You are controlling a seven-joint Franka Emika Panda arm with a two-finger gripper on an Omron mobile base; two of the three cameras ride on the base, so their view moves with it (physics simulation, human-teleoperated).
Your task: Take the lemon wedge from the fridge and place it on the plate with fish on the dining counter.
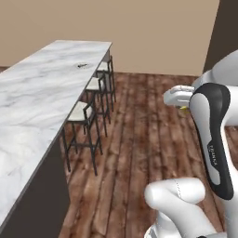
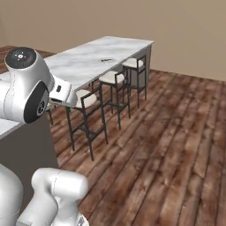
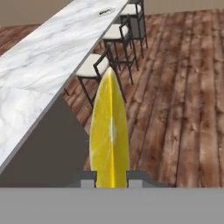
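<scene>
Down low is a brown wood floor (image 3: 183,113). The long white marble tabletop (image 1: 37,93) runs away on the robot's left side, with three stools (image 2: 88,99) tucked along its edge. Far down the tabletop sits the small plate with fish (image 1: 82,65), too tiny to see well. Behind it all is a plain tan wall (image 1: 139,32). The hand (image 3: 111,178) is held in the air above the floor, well away from the plate. It is squeezed tight on the lemon wedge (image 3: 110,131), which sticks up yellow and pointed between the two tips
</scene>
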